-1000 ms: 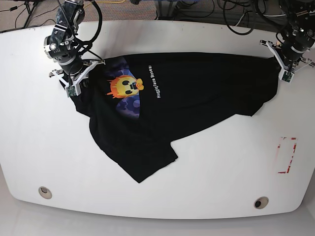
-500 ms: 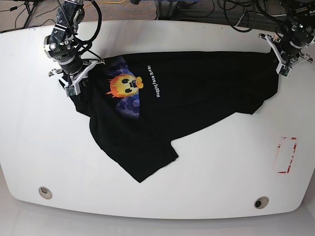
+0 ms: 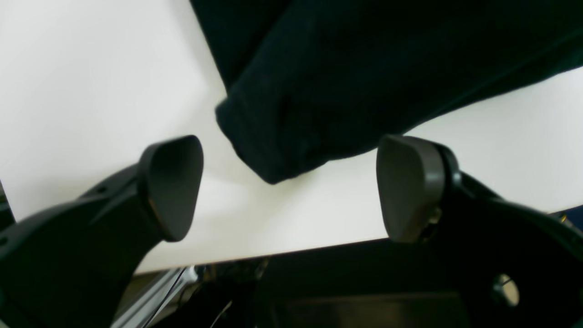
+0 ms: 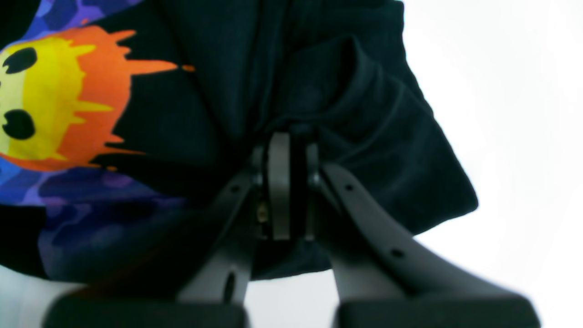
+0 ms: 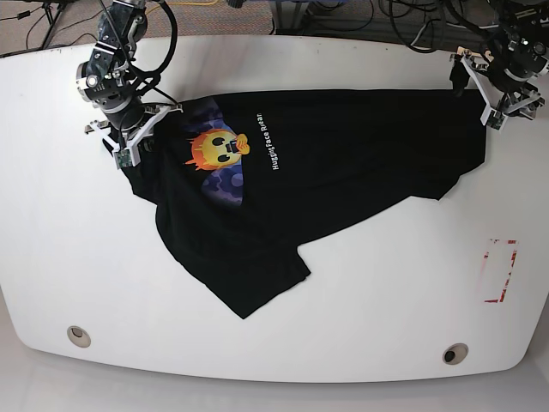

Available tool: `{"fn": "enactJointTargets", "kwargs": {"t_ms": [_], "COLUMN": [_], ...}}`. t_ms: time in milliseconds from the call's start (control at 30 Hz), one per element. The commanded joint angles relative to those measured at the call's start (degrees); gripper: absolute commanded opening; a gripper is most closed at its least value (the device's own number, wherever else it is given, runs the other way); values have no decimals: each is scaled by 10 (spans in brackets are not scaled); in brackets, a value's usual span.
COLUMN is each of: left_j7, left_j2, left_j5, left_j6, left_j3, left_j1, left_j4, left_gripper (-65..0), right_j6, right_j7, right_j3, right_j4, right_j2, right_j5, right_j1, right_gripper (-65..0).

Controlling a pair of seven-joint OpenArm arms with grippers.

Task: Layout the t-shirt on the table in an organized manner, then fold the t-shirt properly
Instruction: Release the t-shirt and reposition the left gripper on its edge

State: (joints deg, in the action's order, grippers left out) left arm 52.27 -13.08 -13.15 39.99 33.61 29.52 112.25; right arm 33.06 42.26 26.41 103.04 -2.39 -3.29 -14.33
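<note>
black cloth, the t-shirt [image 5: 317, 163] lies spread across the middle of the white table [image 5: 257, 51], its body running from nine o'clock to three o'clock in the base view, with one loose flap trailing down toward six o'clock; the yellow-orange emoji face [image 5: 214, 148] sits at the nine o'clock end over a purple patch [image 5: 225, 182], and a line of white lettering [image 5: 276, 142] runs just beside it; the right gripper [image 5: 129, 148], at about ten o'clock on the table, has its fingers pinched together on a bunched fold of the shirt, and the right wrist view shows the fabric gathered between the closed pads [image 4: 278, 182]; the left gripper [image 5: 496, 90], at about two o'clock, stands with its fingers spread wide and nothing between them; in the left wrist view a rounded corner of the shirt [image 3: 282, 136] lies on the table between and just beyond the two pads [image 3: 173, 182], touching neither; a red-outlined rectangle [image 5: 500, 270] marks the table at four o'clock; two round grommet holes [image 5: 79, 336] sit along the near edge.
</note>
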Motion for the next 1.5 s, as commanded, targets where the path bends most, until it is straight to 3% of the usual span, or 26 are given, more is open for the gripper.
{"fn": "enactJointTargets", "kwargs": {"t_ms": [0, 167, 400, 600, 867, 1067, 1267, 1467], "left_j7": [-9, -2, 83, 134, 136, 132, 87, 83], "left_j2": [-8, -6, -7, -6, -6, -7, -4, -3], "left_j5": [-18, -74, -156, -98, 6, 18, 19, 17], "left_j6": [0, 0, 0, 0, 0, 0, 0, 0], "left_j3": [11, 70, 159, 164, 125, 93, 58, 41], "left_j1": [-5, -29, -111, -209, -299, -318, -317, -317], "left_j4": [13, 12, 7, -36, -164, -244, -254, -280], "left_gripper": [-115, -119, -119, -119, -121, -126, -126, -126], "right_j6": [-2, -2, -1, -1, 0, 0, 0, 0], "right_j7": [-12, -12, -12, -12, -12, -12, -12, -12], "right_j3": [1, 1, 1, -1, -2, -2, -2, -2], "right_j4": [12, 12, 12, 10, 10, 10, 10, 10], "right_j2": [-4, -4, -4, 9, 11, 12, 12, 12], "right_j5": [-8, -8, -8, -4, -6, -8, -8, -8], "right_j1": [7, 8, 8, 9, 9, 9, 9, 9], "right_gripper": [-650, -650, -650, -650, -650, -650, -650, -650]}}
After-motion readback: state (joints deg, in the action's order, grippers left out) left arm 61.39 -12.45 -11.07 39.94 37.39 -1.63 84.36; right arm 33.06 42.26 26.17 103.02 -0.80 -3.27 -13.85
